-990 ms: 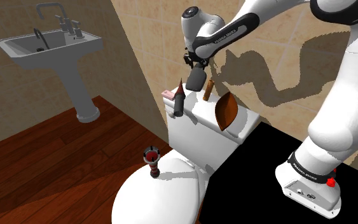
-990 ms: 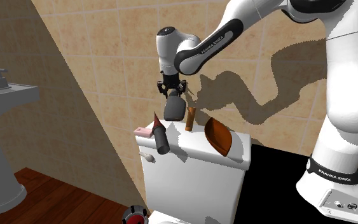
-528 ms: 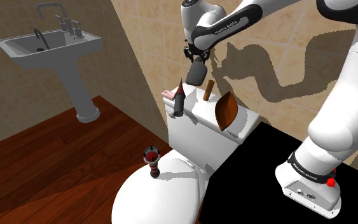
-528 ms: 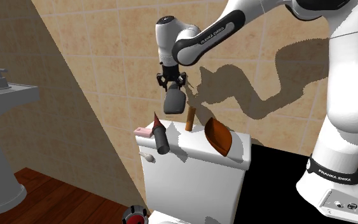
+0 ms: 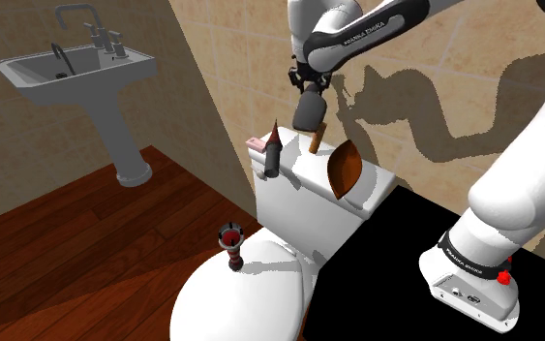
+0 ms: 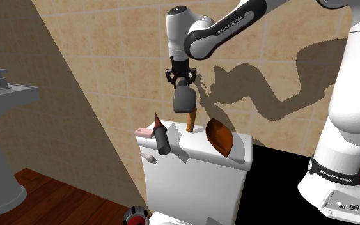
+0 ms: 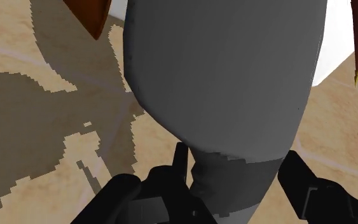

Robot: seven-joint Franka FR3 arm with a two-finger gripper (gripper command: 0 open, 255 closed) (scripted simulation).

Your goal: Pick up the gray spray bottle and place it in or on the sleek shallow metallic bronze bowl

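Observation:
A gray spray bottle (image 5: 309, 110) (image 6: 184, 100) hangs upright in the air over the white toilet tank (image 5: 304, 199) (image 6: 197, 166). My gripper (image 5: 309, 85) (image 6: 183, 82) (image 7: 231, 191) is shut on the bottle's narrow neck, and the wide gray body (image 7: 222, 83) spreads out beyond the fingers (image 7: 165, 191). The shallow bronze bowl (image 5: 343, 167) (image 6: 220, 136) stands tilted on the tank lid, below the bottle and a little toward the shoulder view's right. A brown stick (image 5: 315, 140) (image 6: 190, 120) stands just under the bottle.
On the tank's other end stand a dark bottle with a red cone top (image 5: 274, 153) (image 6: 161, 137) and a pink bar (image 5: 257, 143) (image 6: 145, 132). A small red-and-dark object (image 5: 230, 242) sits on the toilet lid. A pedestal sink (image 5: 76, 68) is far left; a tiled wall lies behind the tank.
The arm has carried the spray bottle upward and toward both exterior views' right, from beside the dark bottle to above the brown stick, nearer the bowl. Things on the tank stayed put.

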